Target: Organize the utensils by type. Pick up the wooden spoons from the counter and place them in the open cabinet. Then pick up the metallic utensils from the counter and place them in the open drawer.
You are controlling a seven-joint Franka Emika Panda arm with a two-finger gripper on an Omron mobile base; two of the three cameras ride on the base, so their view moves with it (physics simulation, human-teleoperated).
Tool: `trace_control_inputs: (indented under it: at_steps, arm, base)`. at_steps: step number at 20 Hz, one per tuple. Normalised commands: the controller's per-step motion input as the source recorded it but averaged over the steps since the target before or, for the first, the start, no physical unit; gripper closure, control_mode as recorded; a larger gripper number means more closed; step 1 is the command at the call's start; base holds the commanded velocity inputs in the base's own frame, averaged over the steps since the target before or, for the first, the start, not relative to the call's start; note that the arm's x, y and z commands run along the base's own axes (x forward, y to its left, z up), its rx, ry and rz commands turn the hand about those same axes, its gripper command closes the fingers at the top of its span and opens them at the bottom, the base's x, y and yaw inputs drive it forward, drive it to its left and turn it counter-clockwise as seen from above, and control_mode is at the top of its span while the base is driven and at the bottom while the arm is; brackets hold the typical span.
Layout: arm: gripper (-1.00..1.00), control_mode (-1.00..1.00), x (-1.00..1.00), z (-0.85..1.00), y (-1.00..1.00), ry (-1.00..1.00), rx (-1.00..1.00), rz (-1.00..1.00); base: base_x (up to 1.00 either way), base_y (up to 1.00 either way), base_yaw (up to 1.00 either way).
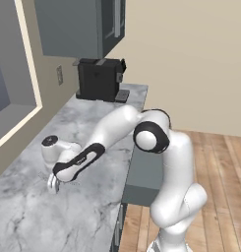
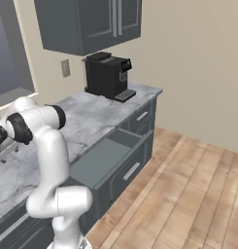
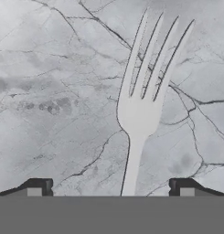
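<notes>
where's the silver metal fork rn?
The thin silvery four-tined fork lies flat on the grey-white veined marble counter, in the hand view centred between the open fingers, tines pointing away; left base view puts the gripper low over the counter.

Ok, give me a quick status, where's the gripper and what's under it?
Gripper open, low over the counter. Metal fork lies flat between the fingertips, not gripped. Drawer stands open. Nothing in the way.

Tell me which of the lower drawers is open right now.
The wide dark grey drawer midway along, pulled out from under the grey-white marble counter. The one beyond it, nearer the black coffee machine, sits flush and shut.
</notes>
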Motion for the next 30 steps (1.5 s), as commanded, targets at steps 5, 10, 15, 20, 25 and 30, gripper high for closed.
trace_control_inputs:
  at_steps: [5,10,15,20,25,30]
  arm:
    - [1.0,-1.0,0.0,-1.0,-0.85,0.04,0.0,-0.12]
    - [1.0,-1.0,0.0,-1.0,-0.94,0.08,0.01,-0.14]
    - [1.0,-1.0,0.0,-1.0,-0.84,0.04,0.02,-0.13]
    - [1.0,-1.0,-0.01,-1.0,-0.74,0.0,0.01,-0.12]
    - [1.0,-1.0,-0.17,-0.27,-0.43,-0.02,0.03,-0.15]
    - [1.0,-1.0,-0.2,0.3,-0.32,-0.12,0.13,-0.38]
  base:
    - [0.0,0.0,0.0]
    - [0.0,0.0,0.0]
    - [0.0,0.0,0.0]
    - [0.0,0.0,0.0]
    - [0.0,0.0,0.0]
    - [0.0,0.0,0.0]
